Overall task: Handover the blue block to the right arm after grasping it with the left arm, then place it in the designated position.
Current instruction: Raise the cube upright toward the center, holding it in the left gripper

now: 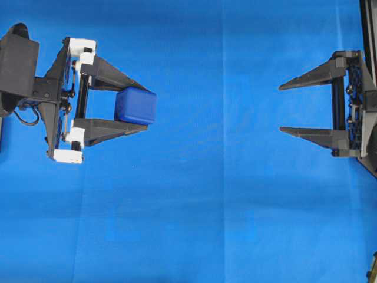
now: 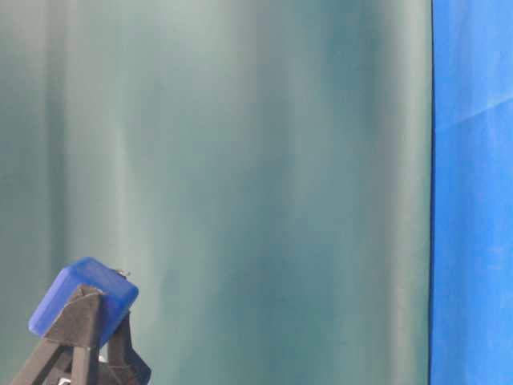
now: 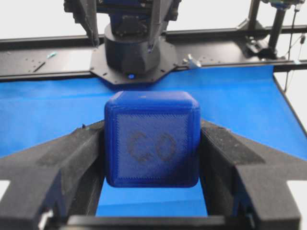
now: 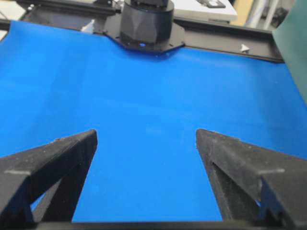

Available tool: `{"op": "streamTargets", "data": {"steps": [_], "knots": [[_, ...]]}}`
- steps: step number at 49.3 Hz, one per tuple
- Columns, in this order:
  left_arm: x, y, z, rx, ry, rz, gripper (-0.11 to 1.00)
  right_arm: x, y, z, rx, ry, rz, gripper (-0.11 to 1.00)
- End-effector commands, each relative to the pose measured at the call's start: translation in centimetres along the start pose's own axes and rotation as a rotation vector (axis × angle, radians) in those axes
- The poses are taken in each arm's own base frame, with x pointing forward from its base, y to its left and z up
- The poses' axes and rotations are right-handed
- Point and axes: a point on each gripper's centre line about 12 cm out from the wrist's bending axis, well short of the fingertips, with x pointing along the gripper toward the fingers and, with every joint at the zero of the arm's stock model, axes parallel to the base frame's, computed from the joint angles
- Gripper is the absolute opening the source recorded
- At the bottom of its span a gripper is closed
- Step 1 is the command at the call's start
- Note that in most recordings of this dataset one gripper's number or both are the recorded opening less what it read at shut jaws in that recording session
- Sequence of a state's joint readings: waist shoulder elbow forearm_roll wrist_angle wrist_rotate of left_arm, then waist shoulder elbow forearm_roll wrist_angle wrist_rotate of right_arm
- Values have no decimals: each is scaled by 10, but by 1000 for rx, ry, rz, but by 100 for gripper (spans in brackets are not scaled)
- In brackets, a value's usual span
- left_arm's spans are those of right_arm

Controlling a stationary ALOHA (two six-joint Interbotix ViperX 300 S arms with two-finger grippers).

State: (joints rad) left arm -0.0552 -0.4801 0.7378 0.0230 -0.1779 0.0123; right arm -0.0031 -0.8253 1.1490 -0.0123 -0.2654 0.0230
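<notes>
I have the blue block [image 1: 136, 106] clamped in the left tool [image 1: 144, 108], left of the overhead frame; it looks rigid, light and smooth-faced, so the wide-open right tool [image 1: 281, 108] should take its free flat sides.

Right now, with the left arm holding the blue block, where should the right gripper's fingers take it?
Probably the half of the blue block that juts past the left gripper fingertips, coming straight in from the right gripper's side. Its fingers stand wide open. The left fingers cover two opposite faces, so the free pair, likely top and bottom, suits best.
</notes>
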Motion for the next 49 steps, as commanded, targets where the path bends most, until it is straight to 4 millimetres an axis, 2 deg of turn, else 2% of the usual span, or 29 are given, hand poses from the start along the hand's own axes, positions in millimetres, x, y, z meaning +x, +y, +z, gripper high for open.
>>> {"op": "streamTargets", "data": {"steps": [1, 19, 31, 41, 49], "knots": [[-9, 2, 18, -4, -63, 5, 48, 2, 1, 14, -45, -40, 8, 97], [-9, 3, 17, -8, -58, 10, 48, 4, 7, 37, -501, -67, 38, 97], [-8, 3, 17, -9, -58, 10, 48, -3, 10, 50, -872, -130, 35, 96], [-9, 3, 16, -9, -58, 10, 48, -3, 13, 49, -1154, -147, 44, 96], [-8, 3, 17, -9, -61, 10, 48, -3, 15, 48, -1280, -152, 49, 96]]}}
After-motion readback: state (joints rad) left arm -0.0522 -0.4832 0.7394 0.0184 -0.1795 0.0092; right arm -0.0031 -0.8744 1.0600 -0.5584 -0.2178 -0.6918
